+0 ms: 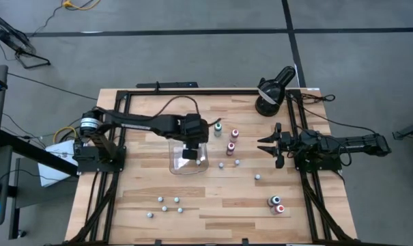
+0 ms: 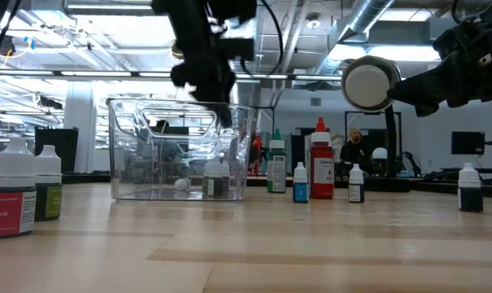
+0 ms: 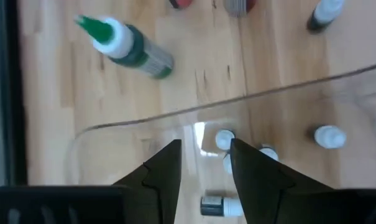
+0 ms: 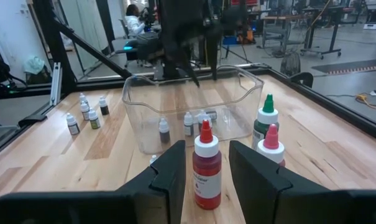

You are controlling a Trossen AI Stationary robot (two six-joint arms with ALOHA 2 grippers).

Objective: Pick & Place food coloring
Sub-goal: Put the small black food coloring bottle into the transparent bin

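Observation:
The food coloring is a set of tiny bottles. Several lie or stand inside the clear tray (image 1: 174,166), among them a white-capped one (image 3: 329,135) and another (image 3: 224,140). Others stand on the table: a green-capped one (image 1: 218,127), a red one (image 1: 235,133) and a pink one (image 1: 230,147). My left gripper (image 3: 205,167) hangs open above the tray, pointing steeply down, with nothing between its fingers. My right gripper (image 1: 271,145) waits open at the table's right side, pointing level at the red bottle (image 4: 206,168), well short of it.
A black round lamp-like device (image 1: 271,92) stands at the far right corner. Small bottles are scattered near the front edge (image 1: 162,200), two larger ones stand at the front right (image 1: 277,205), and single small ones (image 1: 258,177) lie between the tray and my right gripper.

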